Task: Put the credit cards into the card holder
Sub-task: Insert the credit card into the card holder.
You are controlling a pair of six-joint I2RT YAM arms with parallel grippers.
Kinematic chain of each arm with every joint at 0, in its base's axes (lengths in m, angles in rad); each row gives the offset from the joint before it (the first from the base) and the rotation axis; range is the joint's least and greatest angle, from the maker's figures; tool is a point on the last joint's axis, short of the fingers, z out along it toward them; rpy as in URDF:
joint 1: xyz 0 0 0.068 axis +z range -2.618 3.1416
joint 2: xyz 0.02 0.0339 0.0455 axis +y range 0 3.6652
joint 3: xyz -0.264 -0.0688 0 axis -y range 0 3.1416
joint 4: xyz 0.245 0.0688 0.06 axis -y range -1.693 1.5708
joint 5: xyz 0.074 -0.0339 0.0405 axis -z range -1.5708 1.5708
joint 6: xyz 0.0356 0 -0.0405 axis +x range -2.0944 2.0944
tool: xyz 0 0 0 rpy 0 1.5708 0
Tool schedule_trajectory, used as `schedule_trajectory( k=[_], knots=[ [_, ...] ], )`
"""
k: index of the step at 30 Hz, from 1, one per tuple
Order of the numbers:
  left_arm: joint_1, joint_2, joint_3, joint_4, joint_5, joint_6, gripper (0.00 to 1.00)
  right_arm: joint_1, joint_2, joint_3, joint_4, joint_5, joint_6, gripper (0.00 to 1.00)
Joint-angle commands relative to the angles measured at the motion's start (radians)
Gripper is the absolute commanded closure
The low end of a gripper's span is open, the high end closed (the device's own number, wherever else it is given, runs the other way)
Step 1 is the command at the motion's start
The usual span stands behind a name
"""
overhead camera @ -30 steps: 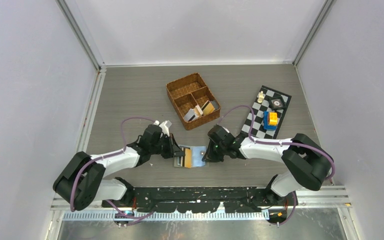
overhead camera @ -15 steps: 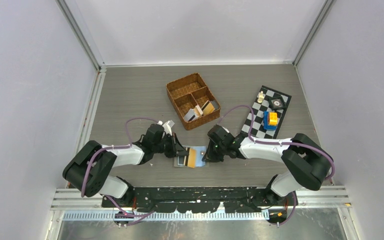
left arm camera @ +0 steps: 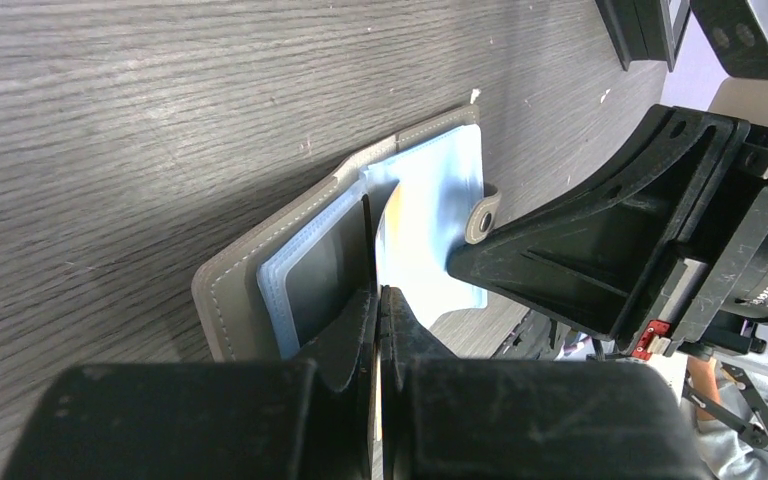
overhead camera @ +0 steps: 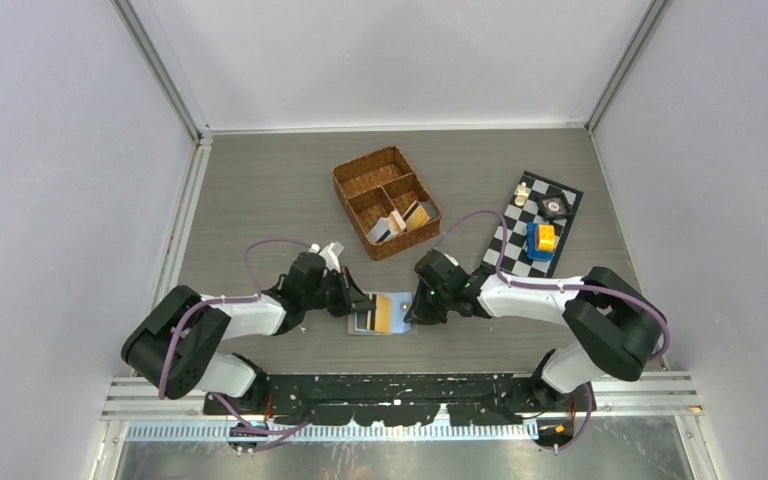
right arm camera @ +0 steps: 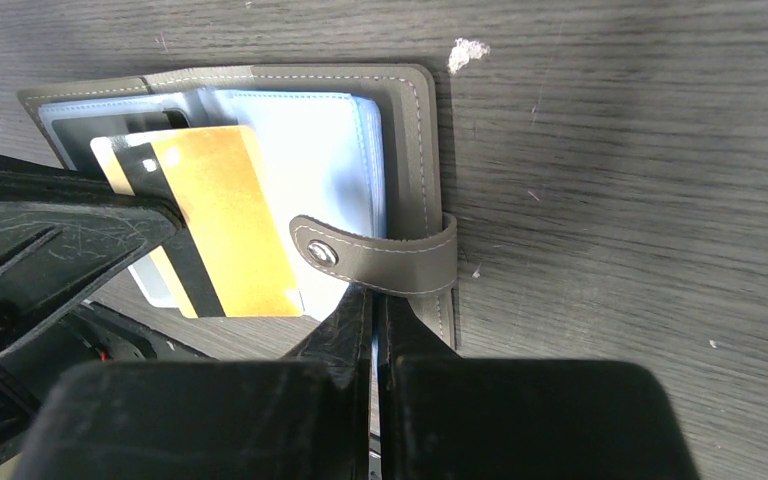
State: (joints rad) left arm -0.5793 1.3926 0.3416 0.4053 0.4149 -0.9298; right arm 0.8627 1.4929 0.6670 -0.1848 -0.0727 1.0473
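Pinching gold card (right arm camera: 228, 215), left end effector (left arm camera: 377, 296), right end effector (right arm camera: 373, 296) clamping stitched card holder (right arm camera: 412, 130)

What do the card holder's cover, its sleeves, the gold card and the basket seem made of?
The card holder cover looks matte grey-olive leather or faux leather, with pale edge stitching. Its sleeves: clear light-blue soft plastic, slightly glossy. The gold credit card: stiff plastic, satin sheen, dark stripe. The basket: brown woven wicker, seemingly.
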Motion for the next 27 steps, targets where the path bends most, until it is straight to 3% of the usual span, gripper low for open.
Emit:
schedule_trajectory(
  k=[1, 14, 27],
  knots=[
    [0.004, -0.014, -0.020, 0.017, -0.085, 0.018, 1.00, 0.006, 0.028, -0.002, -0.064, 0.103, -0.006, 1.00],
    [0.002, 0.054, -0.050, 0.130, -0.059, -0.017, 1.00, 0.020, 0.032, 0.007, -0.072, 0.111, -0.003, 1.00],
    [-0.025, 0.042, -0.086, 0.138, -0.087, -0.042, 1.00, 0.024, 0.026, 0.011, -0.075, 0.123, 0.006, 1.00]
  ],
)
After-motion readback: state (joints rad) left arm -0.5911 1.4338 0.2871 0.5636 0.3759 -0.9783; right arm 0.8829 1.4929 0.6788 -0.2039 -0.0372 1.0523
